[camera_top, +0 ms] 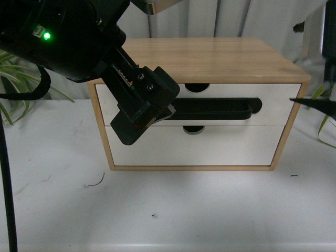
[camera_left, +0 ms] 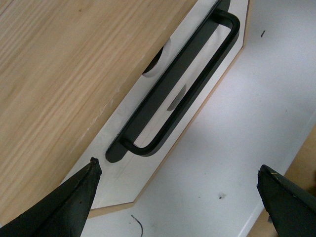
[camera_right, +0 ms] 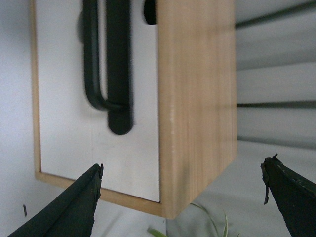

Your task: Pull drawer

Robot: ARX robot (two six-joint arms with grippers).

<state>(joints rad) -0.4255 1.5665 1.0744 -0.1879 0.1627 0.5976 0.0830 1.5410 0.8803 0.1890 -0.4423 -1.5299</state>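
The drawer (camera_top: 275,100) is the upper white front of a light wood cabinet (camera_top: 220,58), with a semicircular notch (camera_top: 197,87) in its top edge, and it sits flush and closed. Its long black bar handle (camera_top: 220,108) runs across it. My left gripper (camera_top: 144,115) hangs open in front of the handle's left end and covers it. In the left wrist view the handle (camera_left: 182,79) lies beyond the spread fingertips (camera_left: 91,173), untouched. My right gripper (camera_right: 182,165) is open by the cabinet's right corner, its fingertip (camera_top: 315,105) showing at the frame's right edge. The handle (camera_right: 118,64) is apart from it.
A plain white drawer front (camera_top: 220,149) without a handle sits below. The cabinet stands on a white table (camera_top: 184,210). Green plant leaves show at the left (camera_top: 10,89) and at the right (camera_top: 325,131). A black cable (camera_top: 6,184) hangs along the left edge.
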